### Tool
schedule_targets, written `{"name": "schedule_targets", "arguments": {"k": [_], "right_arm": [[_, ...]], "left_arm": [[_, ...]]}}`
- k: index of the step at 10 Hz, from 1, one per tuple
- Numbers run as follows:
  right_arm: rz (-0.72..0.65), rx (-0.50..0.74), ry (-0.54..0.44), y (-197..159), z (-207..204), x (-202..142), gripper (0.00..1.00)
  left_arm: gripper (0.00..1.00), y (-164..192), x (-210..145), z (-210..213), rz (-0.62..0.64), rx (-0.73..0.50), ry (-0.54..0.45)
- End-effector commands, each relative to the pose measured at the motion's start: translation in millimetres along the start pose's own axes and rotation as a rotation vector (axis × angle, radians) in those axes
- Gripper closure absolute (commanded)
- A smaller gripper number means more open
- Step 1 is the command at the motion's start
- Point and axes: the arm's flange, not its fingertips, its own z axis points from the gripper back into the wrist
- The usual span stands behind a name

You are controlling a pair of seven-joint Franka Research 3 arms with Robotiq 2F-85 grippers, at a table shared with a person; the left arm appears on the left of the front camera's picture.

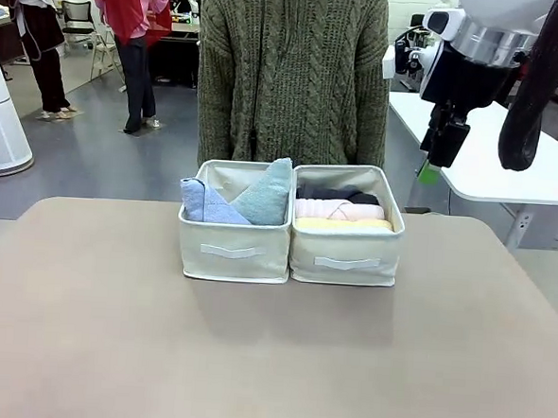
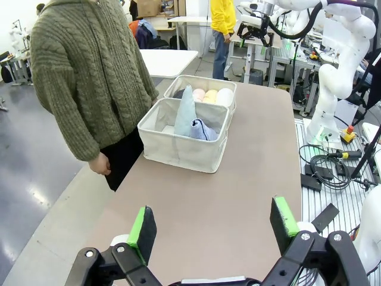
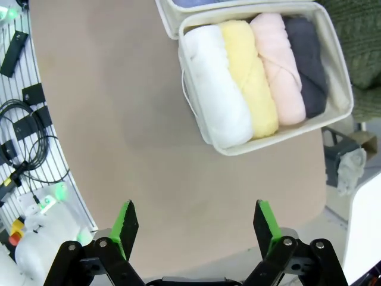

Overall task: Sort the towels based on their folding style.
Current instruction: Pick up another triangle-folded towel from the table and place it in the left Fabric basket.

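Table [image 1: 82, 330] wide and bare at left, near and right. Left bin [image 1: 233, 249] at far centre: light blue cone towel [image 1: 206, 205], grey-teal cone towel [image 1: 267, 195]. Right bin [image 1: 346, 251] touching it: dark grey [image 3: 305, 56], pink [image 3: 277, 65], yellow [image 3: 250, 74], white [image 3: 215, 83] rolls side by side. Person's sweater [image 1: 292, 68] just beyond far edge. Left gripper [image 2: 213, 229] fingers apart, empty, high at table's left end. Right gripper [image 3: 195, 223] fingers apart, empty, raised high. No legible writing.
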Motion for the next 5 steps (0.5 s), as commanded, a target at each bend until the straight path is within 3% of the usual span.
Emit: {"name": "schedule_targets", "arguments": {"k": [1, 5], "right_arm": [[-0.004, 0.0, 0.01, 1.8, 0.0, -2.2, 0.0], [-0.004, 0.0, 0.01, 1.8, 0.0, -2.2, 0.0]], "left_arm": [[0.0, -1.6, 1.7, 0.3, -0.008, 0.006, -0.011], [0.0, -1.6, 1.7, 0.3, -0.008, 0.006, -0.011]]}}
